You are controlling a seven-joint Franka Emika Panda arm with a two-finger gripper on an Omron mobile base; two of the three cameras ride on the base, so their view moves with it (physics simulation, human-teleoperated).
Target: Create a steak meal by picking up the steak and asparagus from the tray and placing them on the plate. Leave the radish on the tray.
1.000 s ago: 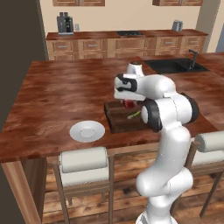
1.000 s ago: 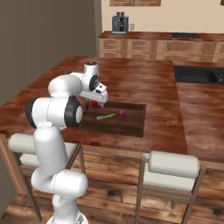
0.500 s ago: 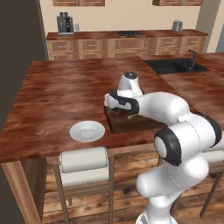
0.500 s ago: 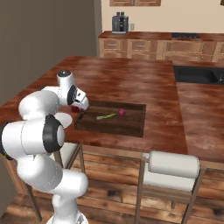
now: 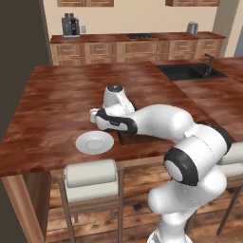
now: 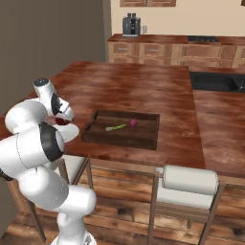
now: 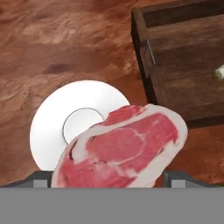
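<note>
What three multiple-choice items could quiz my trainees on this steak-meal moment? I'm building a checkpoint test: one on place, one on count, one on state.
1. Where is the steak?
A. On the tray
B. In the gripper, above the plate
C. Flat on the counter

2. How many foods lie on the tray?
A. Two
B. Three
C. None

3. What state is the plate in?
A. Holding asparagus
B. Stacked on the tray
C. Bare

Key: 1 B, the steak hangs at the gripper, partly over the plate in the hand view. 2 A, the asparagus and the radish lie on the tray. 3 C, nothing lies on its white surface.
</note>
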